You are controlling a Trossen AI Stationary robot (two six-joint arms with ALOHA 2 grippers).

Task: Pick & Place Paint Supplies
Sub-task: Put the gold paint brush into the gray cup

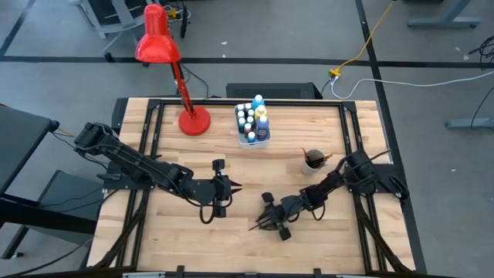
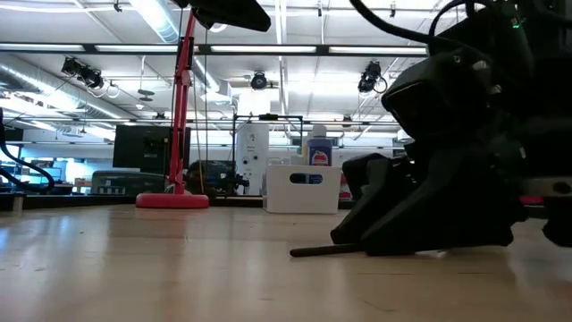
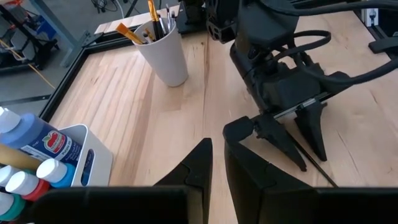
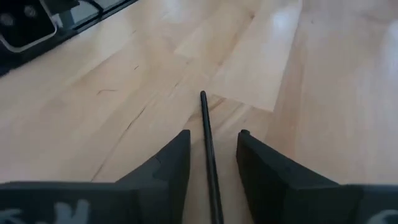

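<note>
A thin dark paintbrush [image 4: 204, 112] lies flat on the wooden table, near the middle front; it also shows in the high view [image 1: 254, 228] and the low view [image 2: 320, 251]. My right gripper [image 4: 212, 142] is open and low over the table, one finger on either side of the brush, with a gap on both sides. My left gripper [image 1: 235, 187] hovers just left of it, fingers together and empty, as the left wrist view [image 3: 217, 163] shows. Several white-capped paint bottles [image 1: 253, 117] stand in a white tub [image 1: 255, 140] at the far middle.
A white cup [image 1: 312, 161] with several brushes stands right of the tub, close to my right arm. A red desk lamp [image 1: 193, 122] stands on the table left of the tub. Black rails [image 1: 147, 139] run along the table's left and right sides.
</note>
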